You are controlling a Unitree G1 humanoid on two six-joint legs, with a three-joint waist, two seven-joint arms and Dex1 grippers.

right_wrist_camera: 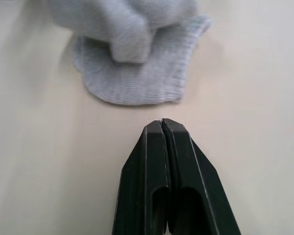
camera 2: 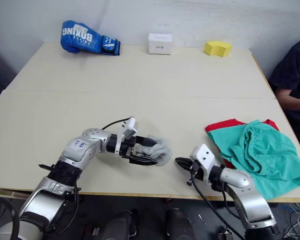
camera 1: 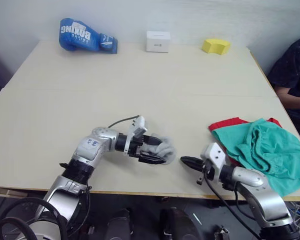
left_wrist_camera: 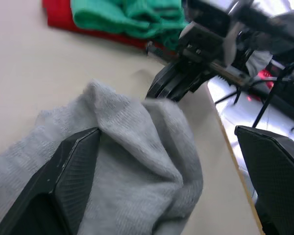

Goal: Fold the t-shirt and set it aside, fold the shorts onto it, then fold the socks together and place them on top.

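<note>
Socks [camera 1: 161, 148] bunched in a grey lump near the front edge of the surface [camera 1: 140, 90], about centre. Left gripper [camera 1: 152, 150] lies low over them, fingers [left_wrist_camera: 63, 181] spread apart with the knit between — cloth touches the one finger, not clamped. Right gripper [camera 1: 190, 161] just right of the socks, resting at the surface, fingers pressed together and empty; tips point at the sock edge, a small gap between.

Shorts [camera 1: 262, 150] crumpled at right near the edge, lying on the t-shirt [camera 1: 227, 123], red showing at the far and left sides.

Far edge — blue boxing glove [camera 1: 85, 36] left, white box [camera 1: 158, 41] centre, yellow block [camera 1: 215, 46] right. A person's sleeve [camera 1: 292, 70] at far right.
</note>
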